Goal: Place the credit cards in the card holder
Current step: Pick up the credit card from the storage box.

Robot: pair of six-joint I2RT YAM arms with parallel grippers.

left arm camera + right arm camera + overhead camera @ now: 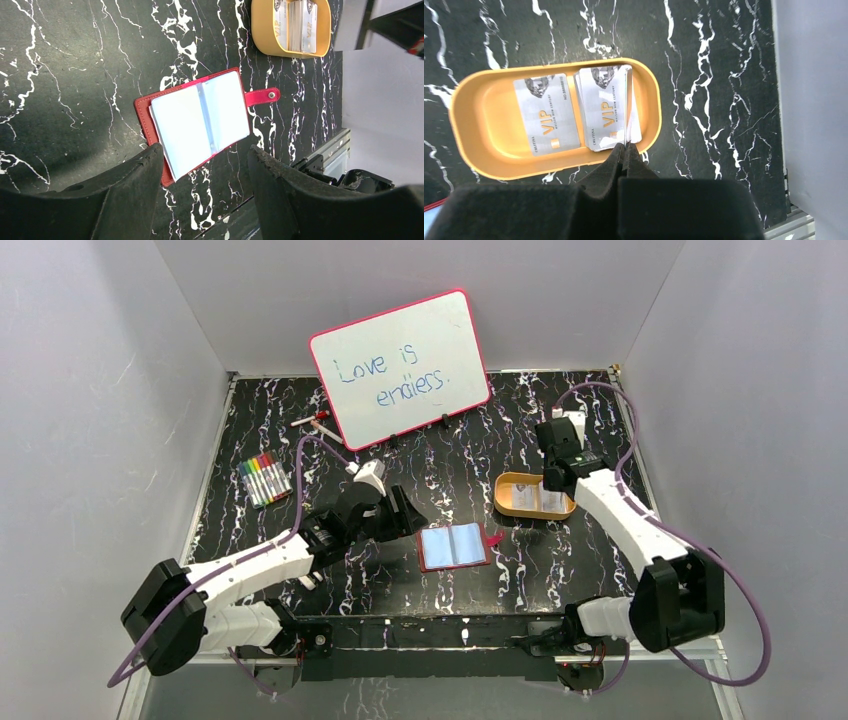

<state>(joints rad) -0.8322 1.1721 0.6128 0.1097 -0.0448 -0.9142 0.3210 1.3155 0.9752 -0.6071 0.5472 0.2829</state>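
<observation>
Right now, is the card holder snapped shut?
No, the card holder lies spread open, its pale blue pockets facing up.

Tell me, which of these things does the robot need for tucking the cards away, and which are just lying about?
Needed: credit cards, in the yellow tray; open card holder; right gripper, closed on one card's edge; left gripper, open near the holder.
Lying about: whiteboard; coloured markers; loose pen.
</observation>
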